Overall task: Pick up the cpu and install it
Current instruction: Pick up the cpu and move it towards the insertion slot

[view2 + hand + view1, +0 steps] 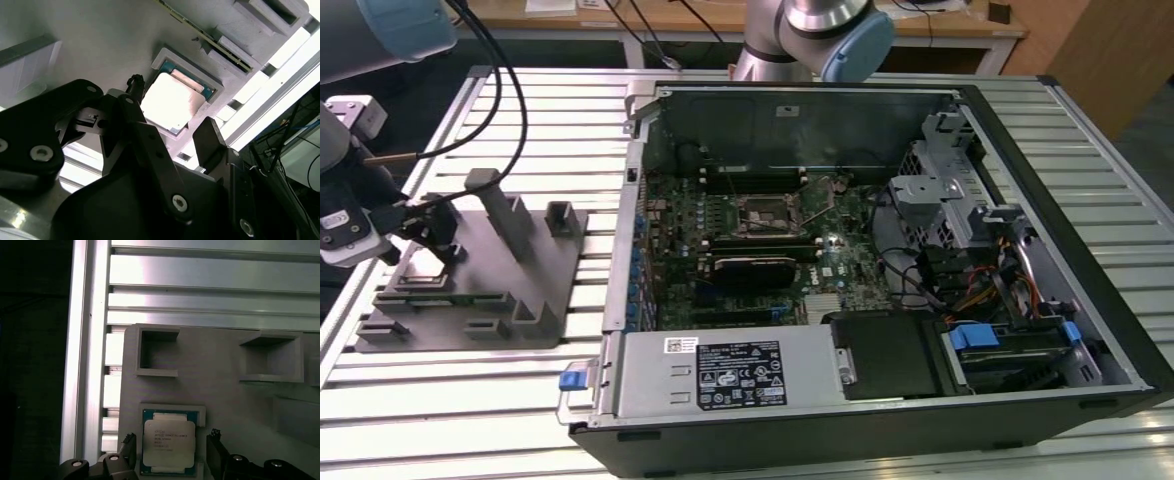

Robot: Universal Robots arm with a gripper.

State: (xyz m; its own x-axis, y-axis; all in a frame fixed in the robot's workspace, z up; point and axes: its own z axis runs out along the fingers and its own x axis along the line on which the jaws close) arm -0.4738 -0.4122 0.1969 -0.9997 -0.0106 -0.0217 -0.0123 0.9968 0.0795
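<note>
The gripper (172, 436) hovers, fingers apart, either side of the cpu (169, 444) lying in a grey holder (220, 405) on the bench (200, 285).

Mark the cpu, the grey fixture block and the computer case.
cpu (169, 442): first wrist view, silver lid centre.
grey fixture block (215, 390): first wrist view, bare face.
computer case (881, 440): exterior view, black outer wall.

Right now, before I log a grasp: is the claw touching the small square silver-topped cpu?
Apart. In the first wrist view the open claw straddles the small square silver-topped cpu, with strips of the grey plastic block visible between them on both sides.
</note>
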